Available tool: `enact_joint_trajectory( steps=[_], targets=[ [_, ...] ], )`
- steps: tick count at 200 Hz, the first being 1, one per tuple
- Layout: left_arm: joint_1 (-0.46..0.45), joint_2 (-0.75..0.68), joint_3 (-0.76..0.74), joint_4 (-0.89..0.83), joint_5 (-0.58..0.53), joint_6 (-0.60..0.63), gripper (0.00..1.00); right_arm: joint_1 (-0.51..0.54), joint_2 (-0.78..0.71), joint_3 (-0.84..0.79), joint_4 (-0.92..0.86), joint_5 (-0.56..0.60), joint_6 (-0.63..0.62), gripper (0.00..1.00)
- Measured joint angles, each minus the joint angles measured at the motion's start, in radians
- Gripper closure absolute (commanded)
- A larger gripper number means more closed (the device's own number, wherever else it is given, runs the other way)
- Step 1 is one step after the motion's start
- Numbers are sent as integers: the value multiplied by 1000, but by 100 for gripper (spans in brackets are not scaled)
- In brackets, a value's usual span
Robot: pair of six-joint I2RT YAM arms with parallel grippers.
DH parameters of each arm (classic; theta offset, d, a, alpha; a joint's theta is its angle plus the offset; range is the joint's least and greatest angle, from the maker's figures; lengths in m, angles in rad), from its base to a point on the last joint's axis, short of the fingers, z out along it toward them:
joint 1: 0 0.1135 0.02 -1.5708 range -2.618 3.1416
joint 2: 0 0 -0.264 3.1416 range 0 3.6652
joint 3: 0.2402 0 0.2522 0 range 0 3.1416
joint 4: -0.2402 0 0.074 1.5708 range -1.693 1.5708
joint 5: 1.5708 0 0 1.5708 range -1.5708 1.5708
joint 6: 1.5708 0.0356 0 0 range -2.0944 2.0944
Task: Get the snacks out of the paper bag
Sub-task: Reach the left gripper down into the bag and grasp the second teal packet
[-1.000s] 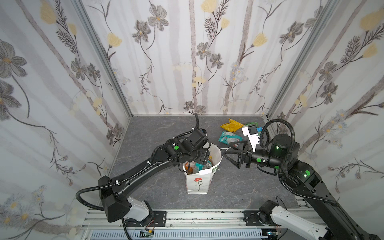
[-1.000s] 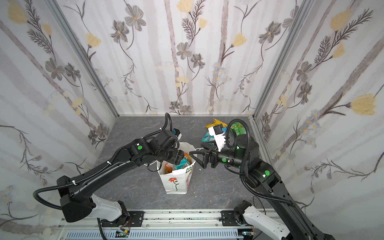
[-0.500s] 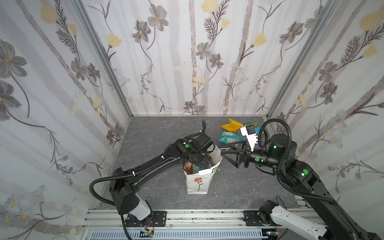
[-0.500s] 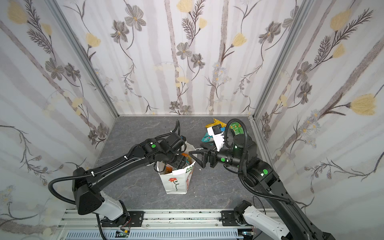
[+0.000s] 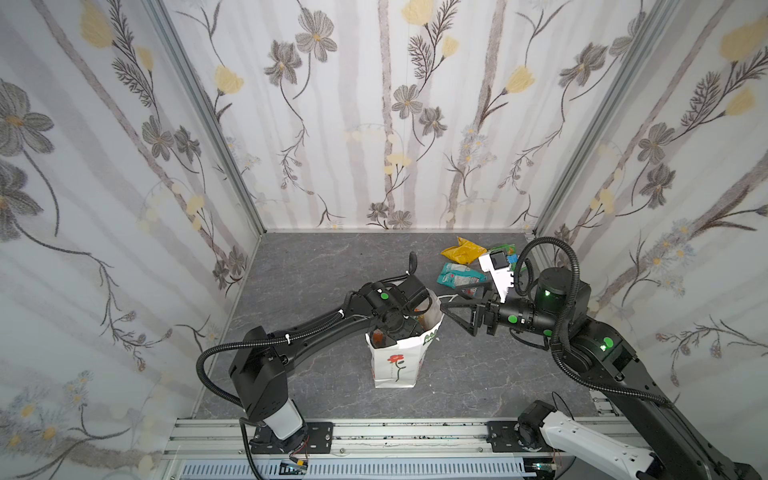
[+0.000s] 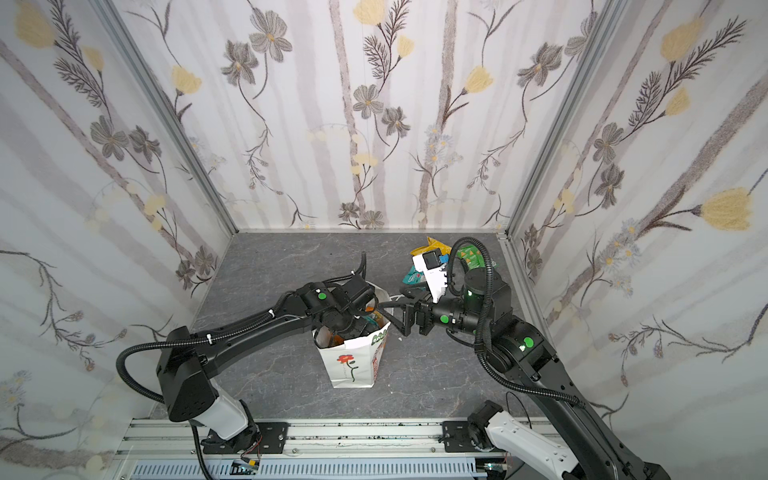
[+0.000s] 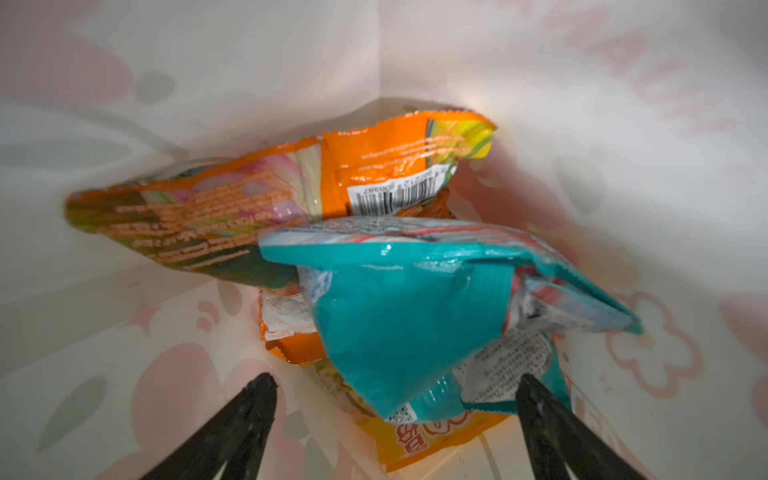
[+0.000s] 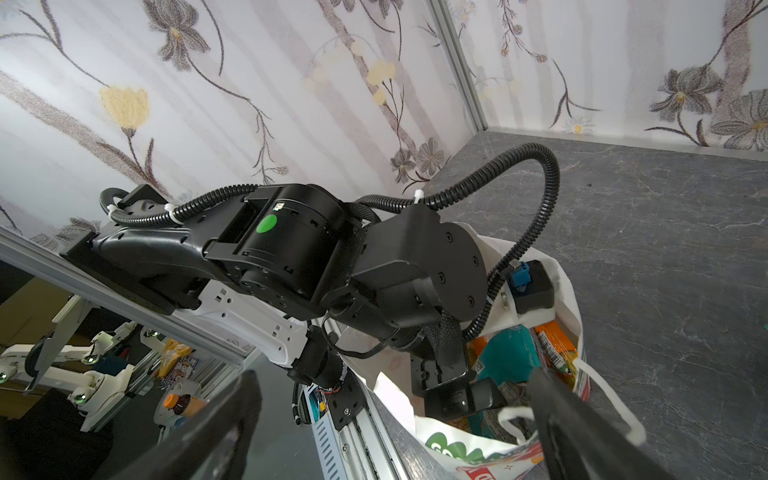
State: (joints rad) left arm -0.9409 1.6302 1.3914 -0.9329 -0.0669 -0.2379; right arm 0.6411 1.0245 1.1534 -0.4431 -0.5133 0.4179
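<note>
Your left hand [image 7: 392, 384] is down inside the mouth of the tall white paper bag [image 5: 395, 365], its two black fingers spread wide with nothing between them yet. The crumpled teal-and-white foil packet [image 7: 407, 316] lies just ahead of the tips, on top of the heap. Expect it to be very light, soft and crinkly, with slick foil that folds and slides rather than resists. Pinch a flat sealed edge or a raised fold, not the puffed middle, and close gently. Beyond it an orange foil packet [image 7: 365, 174] leans on the bag's inner wall, and a second orange packet [image 7: 436, 440] lies beneath; either may drag along. The left arm comes in from about 8 o'clock in both top views, wrist bent steeply down over the bag, whose thin paper will likely tip or crumple under a sideways push. Your right hand [image 8: 392, 374] hovers at 3 o'clock of the bag's rim, roughly level, fingers wide apart and empty, near the white cord handle [image 8: 615, 399]. The bag stands upright toward 6 o'clock of the grey stone-patterned counter [image 5: 311, 270]. At 1 o'clock from it lie a yellow foil packet [image 5: 461, 251], a green foil packet [image 6: 469, 254] and a flat teal-and-white packet [image 5: 457, 276].
</note>
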Motion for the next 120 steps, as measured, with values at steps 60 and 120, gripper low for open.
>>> enact_joint_trajectory(
  steps=[60, 120],
  targets=[
    [0, -5, -118, 93, -26, -32, 26, 0, -5, 0, 0, 0, 0, 1],
    [-1, -55, -230, 233, -15, -93, 59, 2, 3, -3, 0, 5, 0, 1]
  ],
)
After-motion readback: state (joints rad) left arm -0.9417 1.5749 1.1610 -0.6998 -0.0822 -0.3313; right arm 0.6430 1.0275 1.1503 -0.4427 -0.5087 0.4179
